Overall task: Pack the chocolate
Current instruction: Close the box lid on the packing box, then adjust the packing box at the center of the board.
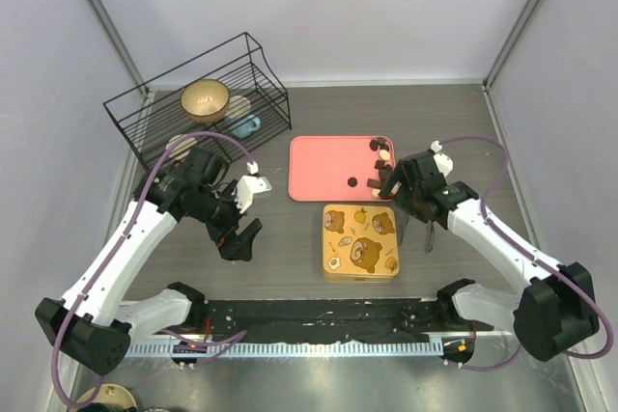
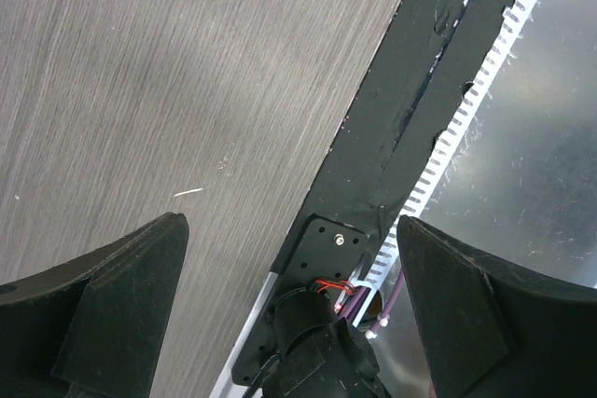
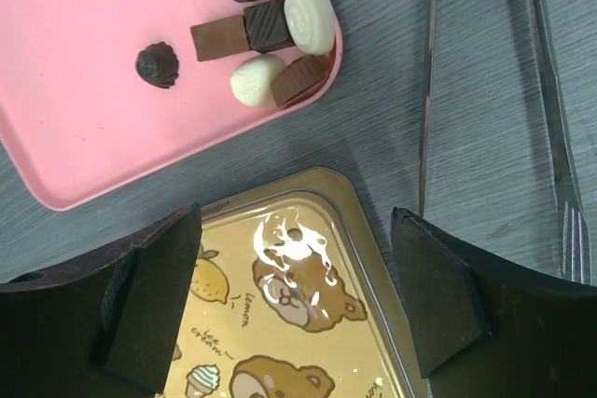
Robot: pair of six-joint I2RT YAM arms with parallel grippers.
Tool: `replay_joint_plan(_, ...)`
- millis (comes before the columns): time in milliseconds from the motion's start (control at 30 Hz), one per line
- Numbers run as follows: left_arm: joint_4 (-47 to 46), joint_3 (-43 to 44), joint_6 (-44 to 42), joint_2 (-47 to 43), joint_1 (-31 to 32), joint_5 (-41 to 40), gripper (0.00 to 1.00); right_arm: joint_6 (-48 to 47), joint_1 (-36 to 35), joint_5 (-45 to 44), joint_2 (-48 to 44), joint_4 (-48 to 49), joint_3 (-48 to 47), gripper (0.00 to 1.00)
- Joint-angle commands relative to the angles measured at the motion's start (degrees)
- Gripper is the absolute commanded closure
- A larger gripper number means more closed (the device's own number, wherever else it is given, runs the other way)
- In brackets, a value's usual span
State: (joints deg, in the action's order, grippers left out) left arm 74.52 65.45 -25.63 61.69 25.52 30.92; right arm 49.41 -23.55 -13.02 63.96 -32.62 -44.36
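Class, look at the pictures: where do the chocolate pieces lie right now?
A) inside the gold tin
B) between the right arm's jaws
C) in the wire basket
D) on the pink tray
D: the chocolate pieces sit clustered near one corner of the pink tray, which lies next to the gold tin.

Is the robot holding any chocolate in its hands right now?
No. The left gripper and right gripper are both open and empty; the chocolate lies on the pink tray.
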Motion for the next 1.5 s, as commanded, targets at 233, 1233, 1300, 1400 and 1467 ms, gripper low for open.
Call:
replay_joint_plan(233,0.71,1.96,-1.09,-1.84,0.23,-0.16,0.0,1.92,-0.09,0.8,7.05,6.87,1.91,0.2)
replay_joint_plan(1233,2.12,2.84,-0.65,-2.54,0.32,-1.74,0.0,-5.71,-9.49,-10.71,4.69,1.94,-10.04,0.4)
replay_joint_plan(1300,2.03,3.02,-0.74,-2.63,0.32,-1.56,0.0,-7.13,-10.81,-10.45,1.0,3.09,-10.22,0.61)
replay_joint_plan(1400,1.59,3.1,-0.65,-2.37,0.32,-1.39,0.01,-9.06,-13.7,-8.62,-2.52,4.58,-9.96,0.99)
replay_joint_plan(1467,1.16,2.93,-0.48,-2.02,0.32,-1.47,0.0,-9.15,-18.36,-8.08,-3.58,4.85,-9.26,0.99)
